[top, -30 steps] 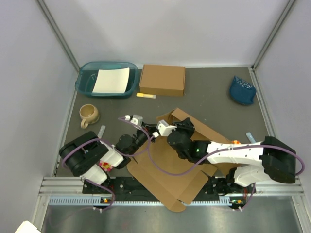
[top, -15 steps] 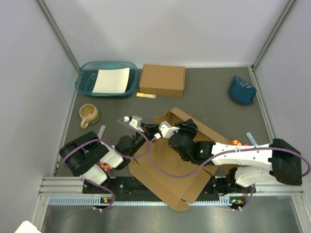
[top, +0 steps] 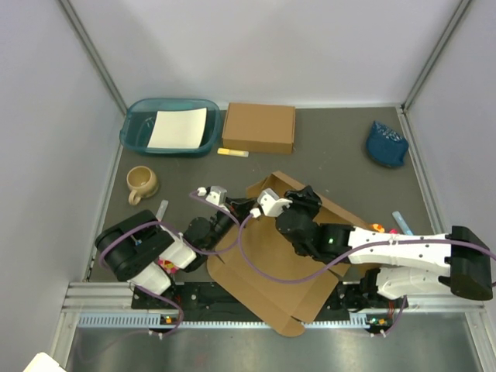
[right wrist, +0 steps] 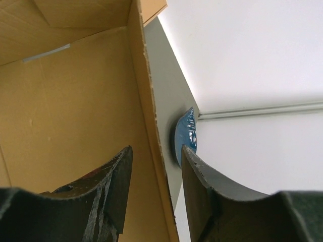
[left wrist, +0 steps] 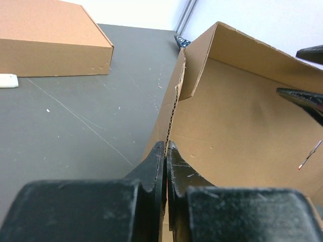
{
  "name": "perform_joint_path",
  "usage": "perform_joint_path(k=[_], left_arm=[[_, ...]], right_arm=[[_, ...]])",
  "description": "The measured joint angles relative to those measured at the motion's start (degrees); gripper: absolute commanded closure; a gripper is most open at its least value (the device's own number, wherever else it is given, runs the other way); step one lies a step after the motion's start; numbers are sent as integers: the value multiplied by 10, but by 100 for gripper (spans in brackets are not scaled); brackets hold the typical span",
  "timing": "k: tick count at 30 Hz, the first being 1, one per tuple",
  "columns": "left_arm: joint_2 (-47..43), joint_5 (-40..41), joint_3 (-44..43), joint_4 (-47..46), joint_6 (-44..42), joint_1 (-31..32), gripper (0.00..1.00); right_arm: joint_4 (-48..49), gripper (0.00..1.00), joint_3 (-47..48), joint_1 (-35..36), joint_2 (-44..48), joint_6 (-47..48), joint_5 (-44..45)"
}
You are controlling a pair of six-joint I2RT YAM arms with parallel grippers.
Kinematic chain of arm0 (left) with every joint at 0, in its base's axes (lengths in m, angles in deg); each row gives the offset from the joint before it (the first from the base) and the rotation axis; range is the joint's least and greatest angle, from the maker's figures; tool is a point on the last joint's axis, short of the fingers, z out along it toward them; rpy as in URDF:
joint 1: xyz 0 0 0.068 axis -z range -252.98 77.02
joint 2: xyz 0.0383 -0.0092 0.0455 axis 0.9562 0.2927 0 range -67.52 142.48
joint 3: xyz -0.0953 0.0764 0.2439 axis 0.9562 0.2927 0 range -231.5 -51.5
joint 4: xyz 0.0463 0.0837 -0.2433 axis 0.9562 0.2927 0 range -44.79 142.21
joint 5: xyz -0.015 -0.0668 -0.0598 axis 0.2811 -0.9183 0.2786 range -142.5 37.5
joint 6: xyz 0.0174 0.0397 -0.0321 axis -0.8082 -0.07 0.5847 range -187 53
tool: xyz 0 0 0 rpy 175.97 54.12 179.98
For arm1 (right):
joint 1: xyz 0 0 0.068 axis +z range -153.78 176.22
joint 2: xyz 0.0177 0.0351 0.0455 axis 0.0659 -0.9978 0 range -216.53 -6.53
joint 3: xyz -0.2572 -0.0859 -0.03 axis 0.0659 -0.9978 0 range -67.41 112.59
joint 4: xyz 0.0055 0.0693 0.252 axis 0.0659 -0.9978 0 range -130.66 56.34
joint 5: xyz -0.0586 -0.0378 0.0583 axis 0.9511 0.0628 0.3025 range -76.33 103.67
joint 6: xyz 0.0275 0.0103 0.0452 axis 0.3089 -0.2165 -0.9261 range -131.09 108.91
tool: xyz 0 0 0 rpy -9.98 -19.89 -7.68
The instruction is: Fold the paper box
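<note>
Grey worktop (top: 333, 159), walled in white. Nearest us, the paper box (top: 267, 271) lies part-folded at the near edge between the two arms, with its far walls raised. We see the left fingers (left wrist: 154, 164) pinched tight on the edge of one raised wall. The right fingers (right wrist: 118, 176) stand apart, astride another wall, with a gap showing beside it. Farther back are a mug (top: 142, 184), a teal tray (top: 136, 133) holding a white sheet (top: 178, 128), a closed brown box (top: 259, 128) and a blue bundle (top: 386, 144).
</note>
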Motion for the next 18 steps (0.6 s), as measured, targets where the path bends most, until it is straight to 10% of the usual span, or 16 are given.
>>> perform_joint_path(k=[18], left_arm=[[0,2,12,24,-19,1,100]], right_arm=[[-36,57,0,1,64,5,25]])
